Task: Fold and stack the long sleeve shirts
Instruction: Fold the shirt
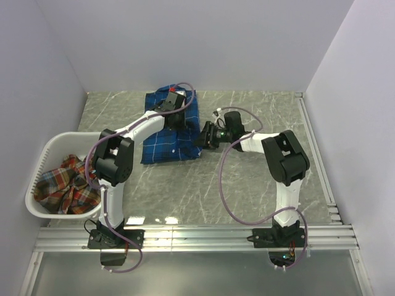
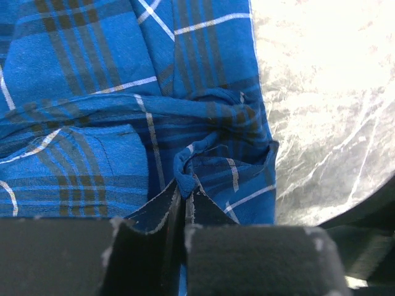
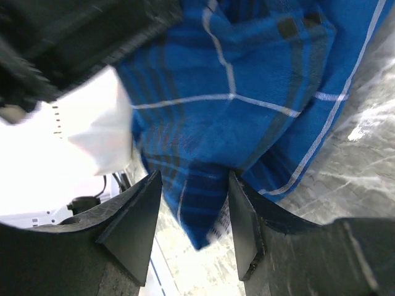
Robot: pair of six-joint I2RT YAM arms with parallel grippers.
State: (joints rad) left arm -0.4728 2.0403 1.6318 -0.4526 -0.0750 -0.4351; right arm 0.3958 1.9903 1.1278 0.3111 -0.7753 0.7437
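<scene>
two shirts: blue shirt part folded on the table, upper centre of the top view; red-orange shirt bundled in the basket, lower left.
left gripper: fingers pressed together, pinching a thin ridge of blue cloth near the shirt's middle.
right gripper: fingers half spread, not yet closed on the cloth at the shirt's right edge; a corner hangs between them.
step in hand: likely carrying a fold across the blue shirt.
doing it well: once the right grips too, move both level, keep the cloth taut, lay edge on edge; the thin left pinch may slip.
in the way: left arm lies over the shirt; basket well apart.
</scene>
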